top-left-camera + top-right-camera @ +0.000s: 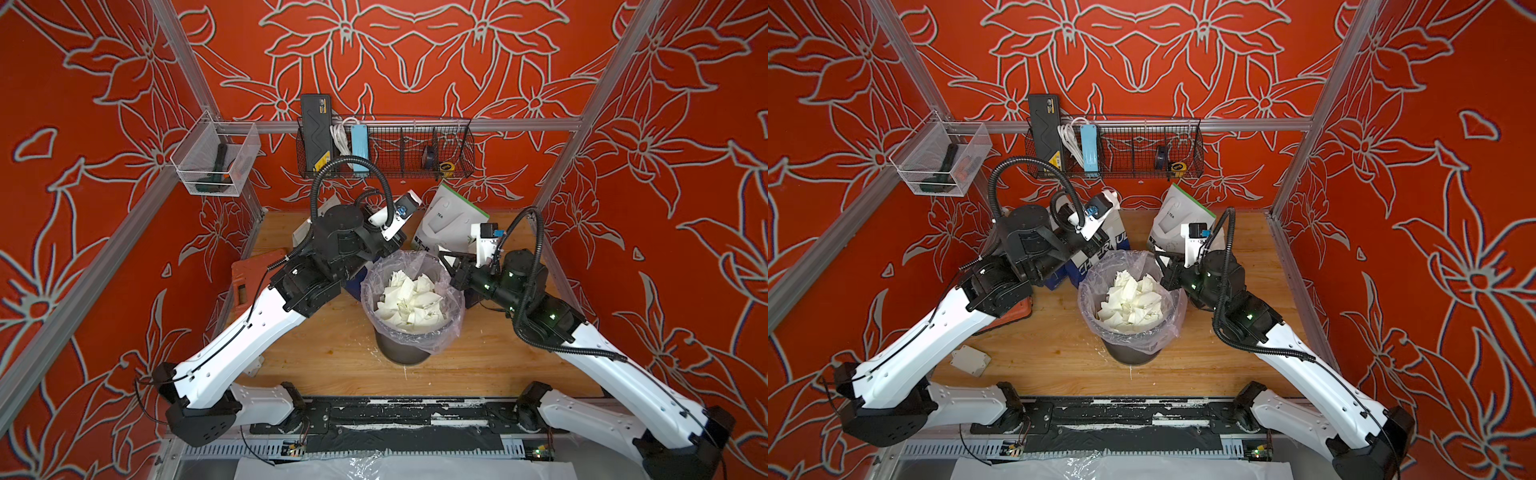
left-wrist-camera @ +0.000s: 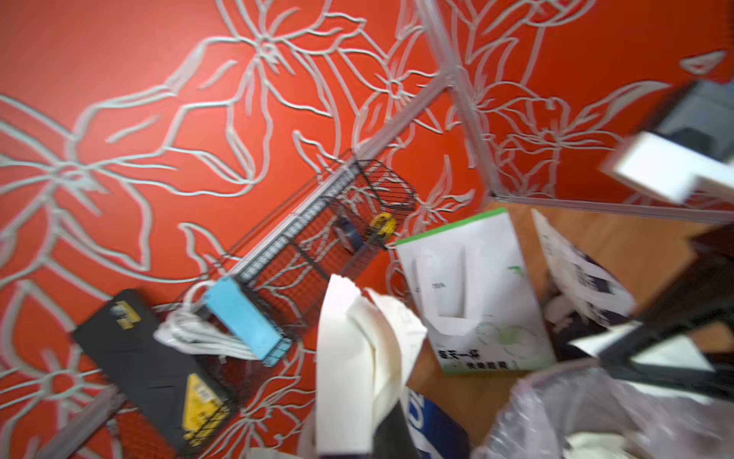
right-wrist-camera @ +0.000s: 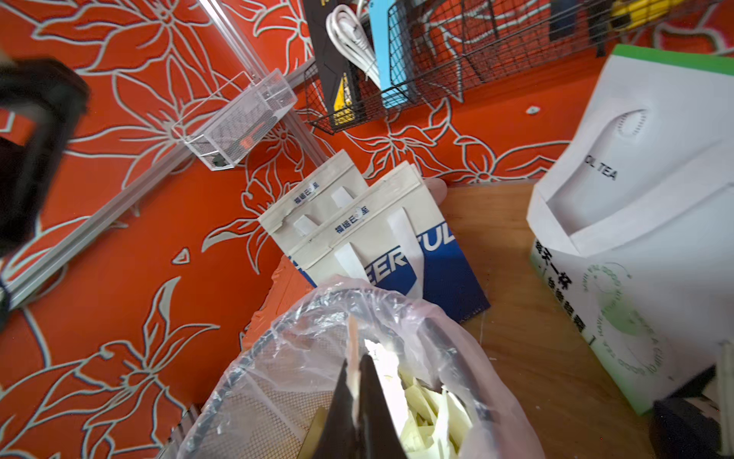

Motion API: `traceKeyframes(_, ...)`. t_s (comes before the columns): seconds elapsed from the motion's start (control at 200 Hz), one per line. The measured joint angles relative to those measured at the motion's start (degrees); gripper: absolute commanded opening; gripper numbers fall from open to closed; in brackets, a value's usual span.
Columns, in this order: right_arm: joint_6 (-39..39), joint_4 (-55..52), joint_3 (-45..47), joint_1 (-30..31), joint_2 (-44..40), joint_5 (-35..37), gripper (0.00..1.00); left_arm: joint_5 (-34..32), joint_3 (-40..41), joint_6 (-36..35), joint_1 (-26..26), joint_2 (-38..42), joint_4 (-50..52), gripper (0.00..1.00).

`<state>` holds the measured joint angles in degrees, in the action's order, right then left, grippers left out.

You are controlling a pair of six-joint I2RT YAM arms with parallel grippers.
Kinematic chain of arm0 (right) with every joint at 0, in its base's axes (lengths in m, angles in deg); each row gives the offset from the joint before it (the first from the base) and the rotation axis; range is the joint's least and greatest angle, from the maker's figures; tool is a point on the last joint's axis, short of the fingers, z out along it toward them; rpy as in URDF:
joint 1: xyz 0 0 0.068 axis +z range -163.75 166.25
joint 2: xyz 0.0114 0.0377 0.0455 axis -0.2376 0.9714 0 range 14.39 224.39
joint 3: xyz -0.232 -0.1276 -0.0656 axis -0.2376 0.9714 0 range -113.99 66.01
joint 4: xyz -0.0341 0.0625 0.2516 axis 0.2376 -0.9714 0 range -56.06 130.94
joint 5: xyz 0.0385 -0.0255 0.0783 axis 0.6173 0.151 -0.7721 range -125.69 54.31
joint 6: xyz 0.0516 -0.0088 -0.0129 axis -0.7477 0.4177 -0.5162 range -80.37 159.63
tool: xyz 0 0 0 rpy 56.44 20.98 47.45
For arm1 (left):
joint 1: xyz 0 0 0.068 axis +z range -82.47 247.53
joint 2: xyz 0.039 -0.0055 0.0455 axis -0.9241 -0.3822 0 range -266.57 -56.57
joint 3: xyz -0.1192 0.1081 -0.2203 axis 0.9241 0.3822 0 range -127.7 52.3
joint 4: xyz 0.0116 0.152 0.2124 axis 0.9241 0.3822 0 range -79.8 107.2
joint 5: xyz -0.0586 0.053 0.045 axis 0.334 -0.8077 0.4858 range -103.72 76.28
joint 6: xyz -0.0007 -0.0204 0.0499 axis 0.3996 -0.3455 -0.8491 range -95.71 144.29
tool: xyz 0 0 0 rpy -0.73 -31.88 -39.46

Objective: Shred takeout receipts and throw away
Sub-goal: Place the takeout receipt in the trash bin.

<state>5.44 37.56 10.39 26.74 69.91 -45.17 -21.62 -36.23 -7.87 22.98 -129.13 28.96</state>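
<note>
A dark bin with a clear plastic liner (image 1: 415,332) (image 1: 1130,337) stands mid-table, heaped with torn white receipt scraps (image 1: 409,301) (image 1: 1130,303) (image 3: 429,409). My left gripper (image 1: 395,243) hovers at the bin's far-left rim. It is shut on a long white receipt strip (image 2: 345,357), which is blurred in the left wrist view and hides the fingertips. At the bin's right rim, my right gripper (image 1: 451,259) (image 1: 1163,259) (image 3: 357,361) is shut on a thin scrap (image 3: 351,337) seen edge-on above the liner.
A white-and-green paper bag (image 1: 453,220) (image 3: 635,198) stands behind the bin on the right. White-and-blue bags (image 1: 1100,249) (image 3: 377,238) lean behind my left wrist. A wire basket (image 1: 386,149) hangs on the back wall. A small white box (image 1: 969,359) lies front left.
</note>
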Motion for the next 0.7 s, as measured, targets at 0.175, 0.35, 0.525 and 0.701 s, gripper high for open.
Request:
traceKeyframes(0.175, 6.7, -1.4, -1.8, 0.0, 1.6, -6.1, 0.41, 15.6, 4.8, 5.8, 0.0, 0.4, 11.2, 0.03)
traceKeyframes(0.35, 14.5, -6.3, -4.4, 0.0, 1.9, -8.8, 0.55, 20.4, 7.3, 10.8, 0.0, -0.1, 17.0, 0.4)
traceKeyframes(0.525, 21.2, -12.0, -6.6, -0.1, 2.1, -9.6, 0.59, 21.2, 9.0, 14.0, 0.0, -1.0, 19.1, 0.58)
traceKeyframes(0.701, 27.5, -18.1, -7.3, -0.1, 2.2, -9.5, 0.65, 19.8, 9.5, 16.6, 0.4, -1.1, 19.6, 0.71)
